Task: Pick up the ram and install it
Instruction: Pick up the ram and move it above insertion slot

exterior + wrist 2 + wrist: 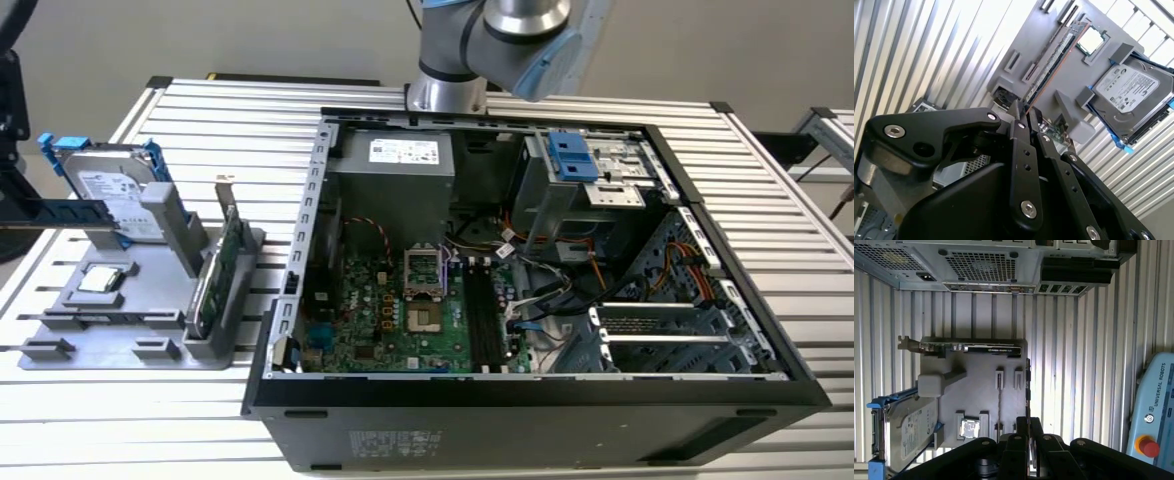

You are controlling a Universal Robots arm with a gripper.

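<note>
Over the slatted table, above the grey holder beside the open computer case, the ram is gripped at one end by the closed tool, so it could be tilted or dropped if swung quickly.

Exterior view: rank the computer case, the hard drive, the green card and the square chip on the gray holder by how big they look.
1. computer case, by far the largest.
2. hard drive.
3. green card, as it is seen nearly edge-on.
4. square chip, smallest.
</note>
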